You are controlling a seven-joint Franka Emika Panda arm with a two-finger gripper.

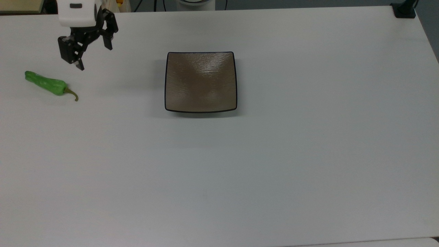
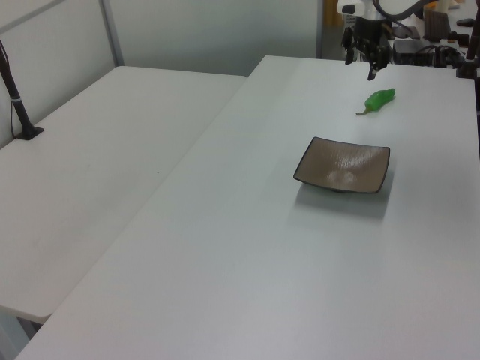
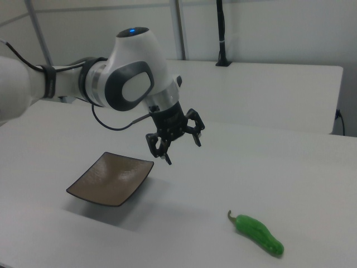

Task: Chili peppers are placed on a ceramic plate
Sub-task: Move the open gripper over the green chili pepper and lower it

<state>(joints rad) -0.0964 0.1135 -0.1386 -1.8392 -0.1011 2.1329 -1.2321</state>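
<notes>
The green chili pepper (image 1: 46, 83) lies flat on the white table near the top view's left edge, its stem (image 1: 72, 94) curling toward the plate. It also shows as the pepper (image 2: 379, 98) and the pepper (image 3: 258, 234). The square brown ceramic plate (image 1: 201, 81), also plate (image 2: 343, 166) and plate (image 3: 111, 178), sits bare near the table's middle. My gripper (image 1: 95, 57) hangs open in the air, above and to the right of the pepper in the top view, holding nothing. It shows too as the gripper (image 2: 361, 64) and the gripper (image 3: 183, 149).
The white table (image 1: 274, 154) stretches wide around the plate. A black post base (image 1: 404, 10) stands at the top view's upper right corner. A second white table (image 2: 90, 165) lies to the left view's left. Cables and boxes (image 2: 420, 45) crowd the table's far end.
</notes>
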